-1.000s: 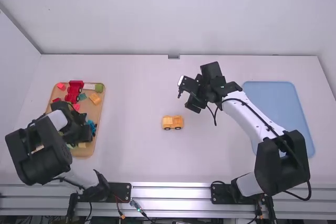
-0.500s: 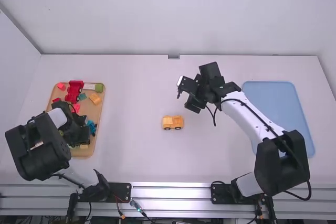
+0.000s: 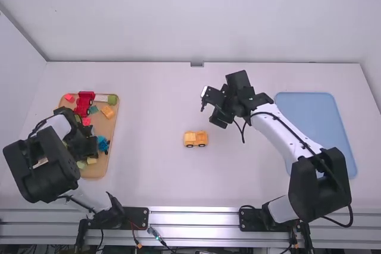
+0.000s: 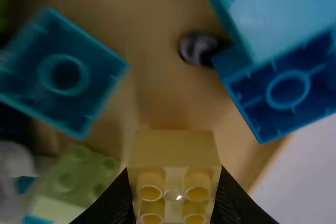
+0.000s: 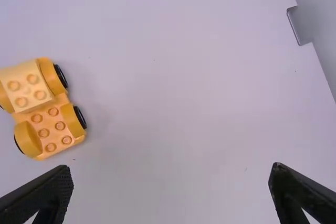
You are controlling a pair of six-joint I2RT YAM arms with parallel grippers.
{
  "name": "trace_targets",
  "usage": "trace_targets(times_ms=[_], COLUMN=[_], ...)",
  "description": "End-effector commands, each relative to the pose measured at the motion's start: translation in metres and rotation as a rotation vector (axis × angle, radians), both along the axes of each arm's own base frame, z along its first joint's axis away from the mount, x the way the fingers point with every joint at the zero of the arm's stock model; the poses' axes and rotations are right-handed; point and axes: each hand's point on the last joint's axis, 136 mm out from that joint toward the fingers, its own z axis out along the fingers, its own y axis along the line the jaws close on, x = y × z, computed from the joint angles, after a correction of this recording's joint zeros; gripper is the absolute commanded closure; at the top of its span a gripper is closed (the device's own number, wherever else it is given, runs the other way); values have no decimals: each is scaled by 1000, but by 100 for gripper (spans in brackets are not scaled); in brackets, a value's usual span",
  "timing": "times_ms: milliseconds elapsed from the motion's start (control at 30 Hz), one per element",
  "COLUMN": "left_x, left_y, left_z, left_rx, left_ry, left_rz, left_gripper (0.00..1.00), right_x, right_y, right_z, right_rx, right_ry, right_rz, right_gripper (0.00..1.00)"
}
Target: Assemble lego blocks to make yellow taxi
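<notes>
My left gripper (image 3: 87, 154) is over the near part of the wooden tray at the left. A yellow block (image 3: 92, 160) is at its fingertips. In the left wrist view my left gripper (image 4: 174, 192) is shut on this yellow block (image 4: 174, 150), whose round studs face the camera. On the middle of the table stands a yellow car (image 3: 195, 139) with black wheels. Beyond it and to its right, my right gripper (image 3: 209, 108) hangs open, nothing between its fingers. The right wrist view has the yellow car (image 5: 43, 109) off to one side of my right gripper (image 5: 172, 182).
The wooden tray (image 3: 108, 125) also holds a red vehicle (image 3: 84, 103), an orange block (image 3: 107, 112), a green block (image 3: 112, 99) and blue pieces (image 3: 103, 143). Close to the held block lie a teal block (image 4: 63, 74) and a pale green block (image 4: 71, 179). A blue tray (image 3: 315, 120) lies at the right.
The left gripper has shifted slightly, lately away from the camera and a bit left, with the yellow block at its tips. More of the blue pieces shows. The right arm and car have stayed put.
</notes>
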Motion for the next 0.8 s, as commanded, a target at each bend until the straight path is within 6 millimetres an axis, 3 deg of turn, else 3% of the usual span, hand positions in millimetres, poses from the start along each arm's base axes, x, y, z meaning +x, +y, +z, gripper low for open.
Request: trace_targets(times_ms=[0,233,367,467,600,667,700,767], left_x=[12,39,73,106,129,133,133,132], left_y=[7,-5,-41,-92,-153,-184,-210,-234], left_z=[12,31,39,47,53,54,55,56], left_rx=[23,38,63,74,70,59,31,-4], left_ry=[-18,-51,-114,-206,-286,-316,-335,-355], left_rz=[101,107,-50,-258,-470,-554,-624,-702], left_gripper=[98,98,98,98,98,98,98,98], right_x=[5,8,28,39,45,46,46,43], right_y=[4,7,3,-4,-18,-27,-35,-42], right_z=[17,21,34,41,48,52,55,57], right_rx=[27,60,157,229,288,307,322,333], right_ry=[-32,-31,-49,-41,-19,-14,-15,-19], right_rz=[-5,-36,-184,-286,-395,-437,-467,-489], right_gripper=[1,1,1,1,1,1,1,1])
